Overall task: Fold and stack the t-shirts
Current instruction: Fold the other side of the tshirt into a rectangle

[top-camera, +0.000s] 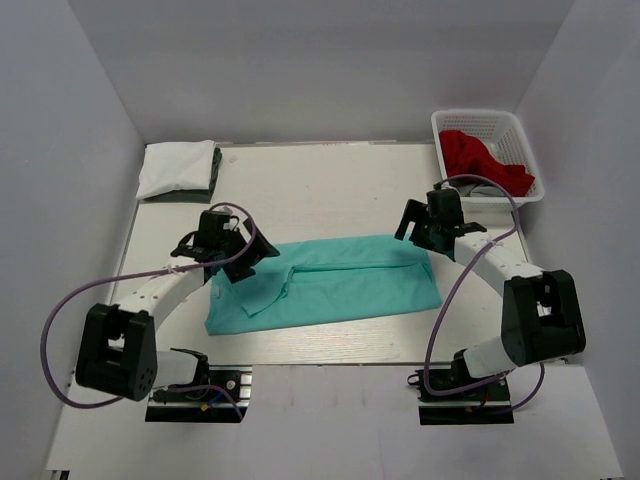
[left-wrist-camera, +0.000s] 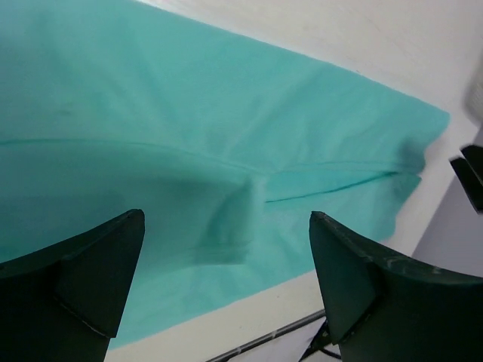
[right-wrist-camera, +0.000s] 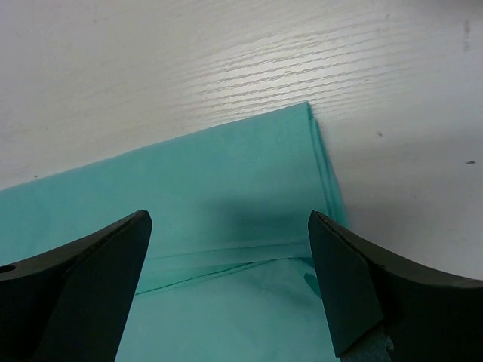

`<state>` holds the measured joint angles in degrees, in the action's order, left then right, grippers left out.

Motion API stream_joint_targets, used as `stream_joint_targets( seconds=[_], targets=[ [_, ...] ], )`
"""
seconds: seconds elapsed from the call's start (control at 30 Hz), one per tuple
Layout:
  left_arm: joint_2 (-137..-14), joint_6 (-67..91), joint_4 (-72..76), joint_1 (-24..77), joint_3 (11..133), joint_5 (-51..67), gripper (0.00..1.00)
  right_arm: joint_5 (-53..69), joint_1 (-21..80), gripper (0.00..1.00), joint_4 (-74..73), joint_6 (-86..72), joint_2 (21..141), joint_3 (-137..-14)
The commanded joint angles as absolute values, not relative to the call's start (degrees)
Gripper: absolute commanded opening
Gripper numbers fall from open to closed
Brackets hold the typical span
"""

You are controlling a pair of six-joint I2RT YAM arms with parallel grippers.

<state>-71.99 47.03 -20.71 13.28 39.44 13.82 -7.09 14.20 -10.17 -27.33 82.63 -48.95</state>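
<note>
- Teal t-shirt (top-camera: 330, 285) flat mid-table, half-folded lengthwise; white t-shirt (top-camera: 178, 165) folded over dark grey t-shirt (top-camera: 214, 172) at far-left corner; red t-shirt (top-camera: 480, 155) in basket (top-camera: 470, 118).
- Left gripper (left-wrist-camera: 226, 217) and right gripper (right-wrist-camera: 229, 216) above opposite ends, jaws wide, holding nothing.
- Risk: pinching only 1 layer at stacked right edge, fold sliding apart; loose sleeve bunching at left end.
- No legible labels or writing.

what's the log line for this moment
left pincer open over teal shirt | right pincer open over its corner | white shirt folded far left | red shirt in basket
</note>
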Motion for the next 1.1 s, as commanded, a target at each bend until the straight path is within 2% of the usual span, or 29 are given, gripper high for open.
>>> stream_joint_targets(
  seconds=[0.0, 0.17, 0.4, 0.67, 0.77, 1.07],
  targets=[
    [-74.2, 44.9, -12.7, 15.6, 41.9, 20.5, 1.00, -2.0, 14.8, 0.90, -6.2, -26.6, 83.8, -48.1],
    [-79.3, 45.4, -6.2, 21.2, 41.2, 23.6, 1.00, 1.8, 14.4, 0.90, -4.7, -27.7, 86.4, -48.3],
    [-85.6, 44.9, -5.6, 27.5, 43.2, 21.8, 1.00, 3.9, 14.4, 0.90, -4.0, -27.9, 89.6, -48.5],
    [-90.7, 43.9, -14.1, 30.3, 45.0, 15.0, 1.00, 2.3, 14.0, 0.90, -5.2, -27.8, 90.9, -49.0],
    [-87.4, 43.3, -19.3, 30.8, 46.3, 8.7, 1.00, 1.8, 14.3, 0.90, -5.2, -27.7, 91.1, -49.0],
    [-69.5, 41.3, -25.1, 31.4, 47.8, 2.6, 1.00, 0.3, 14.3, 0.90, -5.1, -27.9, 89.4, -48.6]
  ],
)
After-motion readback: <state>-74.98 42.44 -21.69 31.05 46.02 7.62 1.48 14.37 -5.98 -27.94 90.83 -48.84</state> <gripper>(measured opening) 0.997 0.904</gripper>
